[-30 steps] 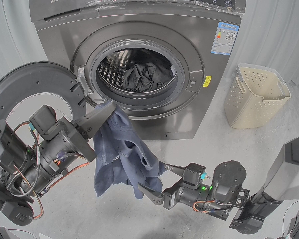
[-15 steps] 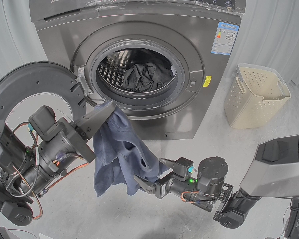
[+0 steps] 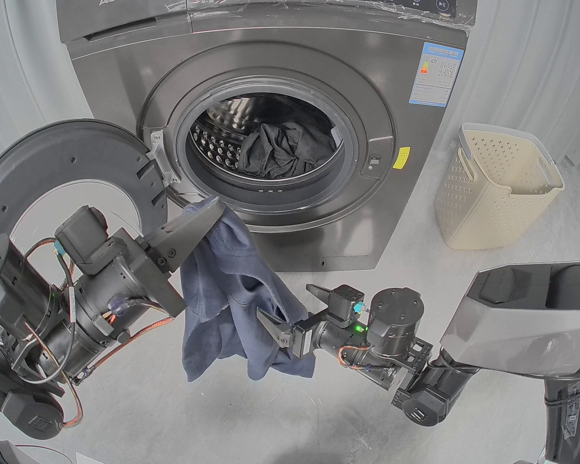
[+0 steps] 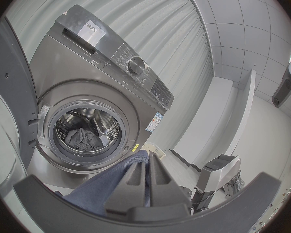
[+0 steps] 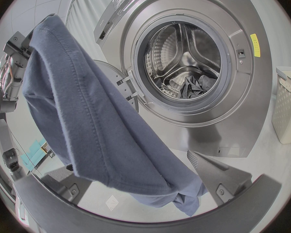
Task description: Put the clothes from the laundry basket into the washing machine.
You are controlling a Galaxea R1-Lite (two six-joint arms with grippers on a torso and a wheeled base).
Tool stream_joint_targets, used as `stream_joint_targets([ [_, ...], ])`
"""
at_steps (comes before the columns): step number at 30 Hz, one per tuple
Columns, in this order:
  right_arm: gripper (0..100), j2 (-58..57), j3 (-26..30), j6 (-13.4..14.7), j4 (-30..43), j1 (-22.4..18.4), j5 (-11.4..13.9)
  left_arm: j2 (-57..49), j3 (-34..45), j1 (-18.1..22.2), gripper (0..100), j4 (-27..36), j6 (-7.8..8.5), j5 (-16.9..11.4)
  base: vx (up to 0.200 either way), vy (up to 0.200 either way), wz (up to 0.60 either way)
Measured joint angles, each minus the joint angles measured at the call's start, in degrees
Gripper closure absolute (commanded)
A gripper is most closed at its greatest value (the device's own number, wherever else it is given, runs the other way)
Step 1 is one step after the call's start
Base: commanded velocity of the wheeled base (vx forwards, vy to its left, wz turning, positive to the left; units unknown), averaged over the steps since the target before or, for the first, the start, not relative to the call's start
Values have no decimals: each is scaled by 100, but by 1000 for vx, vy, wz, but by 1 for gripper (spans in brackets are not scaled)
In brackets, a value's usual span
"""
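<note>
**Head view.** My left gripper (image 3: pixel 207 209) is clamped tight on the top edge of the dark blue cotton garment (image 3: pixel 238 298), just below the rim of the porthole. The cloth hangs free from that one pinch. I judge the high hold is meant to keep the tail off the floor.

My right gripper (image 3: pixel 292 309) is at 4 o'clock of the garment. Its jaws are spread wide and hold nothing, with the lower fold lying between them. This is probably set up to gather the tail before the push in.

The grey front-loading washing machine (image 3: pixel 393 85) has its round door (image 3: pixel 64 156) swung out at 9 o'clock of the opening. A crumpled black garment (image 3: pixel 283 149) already lies in the drum. The cream perforated plastic laundry basket (image 3: pixel 502 188) stands on the floor at 3 o'clock of the machine. What shows of its inside looks bare.

**Left wrist view.** My left fingers (image 4: pixel 132 182) are pressed together with blue cloth (image 4: pixel 100 188) trapped between them. The open drum, with the black garment (image 4: pixel 82 139) in it, is straight ahead.

**Right wrist view.** The blue garment (image 5: pixel 97 123) drapes across between my parted right fingers (image 5: pixel 216 175). No pinch is made yet. The drum beyond it holds only the black garment (image 5: pixel 197 84).
</note>
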Motion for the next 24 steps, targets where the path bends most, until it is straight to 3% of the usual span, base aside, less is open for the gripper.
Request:
stream_joint_targets([
  [1, 100, 27, -30, 0, -49, -13, -2, 0, 5, -1, 100, 2, 0, 0, 0, 0, 0],
  [13, 100, -35, 111, 29, -273, -44, -2, -6, 57, -1, 100, 0, 0, -10, 0, 0, 0],
  [24, 100, -1755, 1268, 66, -262, -265, 207, -111, 165, 32, 100, 35, 13, -7, 0, 0, 0],
])
